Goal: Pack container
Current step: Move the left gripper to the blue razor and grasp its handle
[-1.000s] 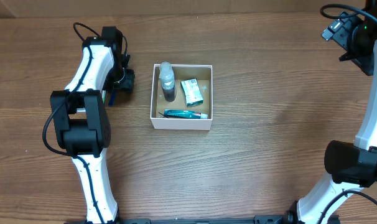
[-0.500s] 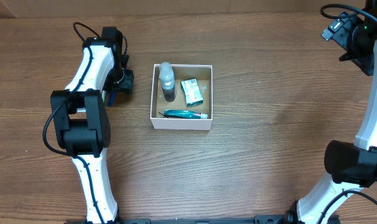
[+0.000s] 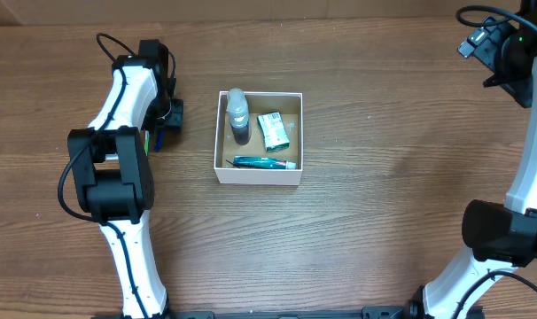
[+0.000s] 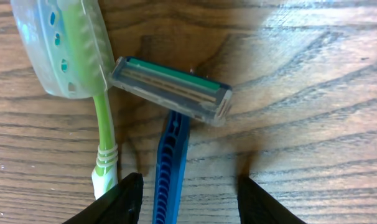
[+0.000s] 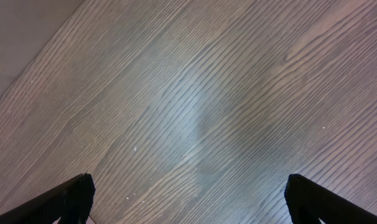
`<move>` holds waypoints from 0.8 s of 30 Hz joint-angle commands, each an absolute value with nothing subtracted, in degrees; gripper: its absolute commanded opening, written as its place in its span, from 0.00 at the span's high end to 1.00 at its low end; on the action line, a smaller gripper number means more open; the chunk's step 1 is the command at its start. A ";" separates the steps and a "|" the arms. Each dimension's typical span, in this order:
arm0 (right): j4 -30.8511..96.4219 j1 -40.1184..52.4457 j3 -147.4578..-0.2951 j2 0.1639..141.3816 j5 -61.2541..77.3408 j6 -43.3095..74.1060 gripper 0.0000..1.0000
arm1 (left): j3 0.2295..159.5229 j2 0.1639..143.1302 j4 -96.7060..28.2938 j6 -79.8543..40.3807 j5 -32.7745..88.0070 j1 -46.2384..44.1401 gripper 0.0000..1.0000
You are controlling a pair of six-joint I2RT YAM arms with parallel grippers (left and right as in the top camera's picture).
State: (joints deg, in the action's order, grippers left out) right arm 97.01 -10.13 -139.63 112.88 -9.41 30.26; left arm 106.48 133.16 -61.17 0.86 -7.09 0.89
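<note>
While the container point(image 3: 258, 173) sits on the table point(image 3: 384, 221) holding a bottle point(image 3: 239, 115), box point(image 3: 272, 131) and tube point(image 3: 264, 162), the left fingers point(image 4: 123, 202) stand spread astride the razor point(image 4: 172, 91) handle left of the container, apparently to pinch it; the right fingers point(image 5: 64, 200), also spread, hover far right.

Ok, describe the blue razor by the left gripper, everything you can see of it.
The razor looks disposable, with a blue ribbed plastic handle and a translucent grey head that has a green strip along one edge and visible blades. It lies flat on the wooden table, outside the container. Its handle runs between the open fingers of the left gripper, which are not closed on it. A green toothbrush lies beside it, its clear cap close to the head's corner; contact is unclear.
</note>
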 commanded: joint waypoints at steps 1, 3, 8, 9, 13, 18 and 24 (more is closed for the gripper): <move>96.77 -10.31 -139.87 112.31 -9.74 30.68 0.00 | 106.10 133.78 -60.36 -0.25 -6.35 1.26 0.62; 96.77 -10.31 -139.87 112.31 -9.74 30.68 0.00 | 106.04 133.78 -59.96 -0.27 -6.04 1.26 0.70; 96.77 -10.31 -139.87 112.31 -9.76 30.68 0.00 | 101.62 133.78 -56.23 -0.49 -4.36 1.26 0.70; 96.77 -10.31 -139.87 112.31 -9.76 30.68 0.00 | 100.20 133.78 -55.07 -0.49 -4.23 1.26 0.70; 96.77 -10.31 -139.87 112.31 -9.76 30.68 0.00 | 96.88 133.78 -52.60 -0.49 -3.11 1.26 0.76; 96.77 -10.31 -139.87 112.31 -9.76 30.68 0.00 | 96.84 133.78 -52.62 -0.47 -3.14 1.26 0.86; 96.77 -10.31 -139.87 112.31 -9.76 30.68 0.00 | 98.00 133.71 -54.13 -1.83 -3.01 1.21 0.93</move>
